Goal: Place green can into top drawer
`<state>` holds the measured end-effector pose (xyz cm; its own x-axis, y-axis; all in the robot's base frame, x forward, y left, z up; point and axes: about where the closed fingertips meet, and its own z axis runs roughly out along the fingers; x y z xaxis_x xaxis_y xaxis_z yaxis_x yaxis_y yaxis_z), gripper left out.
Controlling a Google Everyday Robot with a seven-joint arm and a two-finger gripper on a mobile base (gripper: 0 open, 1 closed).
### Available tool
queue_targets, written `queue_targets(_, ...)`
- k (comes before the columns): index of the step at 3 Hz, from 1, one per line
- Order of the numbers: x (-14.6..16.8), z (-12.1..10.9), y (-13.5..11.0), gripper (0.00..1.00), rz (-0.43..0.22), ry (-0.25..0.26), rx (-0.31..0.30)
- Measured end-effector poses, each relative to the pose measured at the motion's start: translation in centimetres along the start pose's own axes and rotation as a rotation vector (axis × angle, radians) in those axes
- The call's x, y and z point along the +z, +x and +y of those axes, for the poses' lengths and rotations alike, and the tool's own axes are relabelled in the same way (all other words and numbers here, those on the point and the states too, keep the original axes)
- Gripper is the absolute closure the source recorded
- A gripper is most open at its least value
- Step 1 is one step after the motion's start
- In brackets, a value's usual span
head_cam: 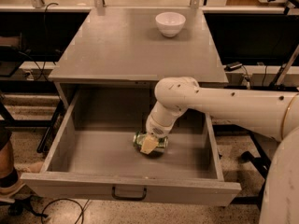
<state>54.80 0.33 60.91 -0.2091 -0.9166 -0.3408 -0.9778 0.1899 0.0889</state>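
The green can [139, 140] lies on its side low over the floor of the open top drawer [100, 155], right of centre. My gripper [150, 143] reaches down into the drawer from the right and is opening to let go of the can. One tan finger [149, 145] crosses the can's front and hides its middle. The drawer's dark pull handle [128, 193] shows on the front panel. I cannot tell if the can touches the drawer floor.
A white bowl [170, 23] stands at the back of the grey cabinet top [126, 45]. My white arm [233, 107] crosses over the drawer's right wall. Cables and table legs lie on the floor to the left.
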Motion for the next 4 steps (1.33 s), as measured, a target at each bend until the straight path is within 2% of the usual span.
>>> queue_targets(2, 0.3, 0.2, 0.0, 0.11, 0.002, -0.006, -0.001)
queue_targets(3, 0.2, 0.2, 0.2, 0.00, -0.001, -0.002, 0.001)
queue_targets(4, -2.0, -0.1, 1.5, 0.00, -0.041, 0.043, 0.025)
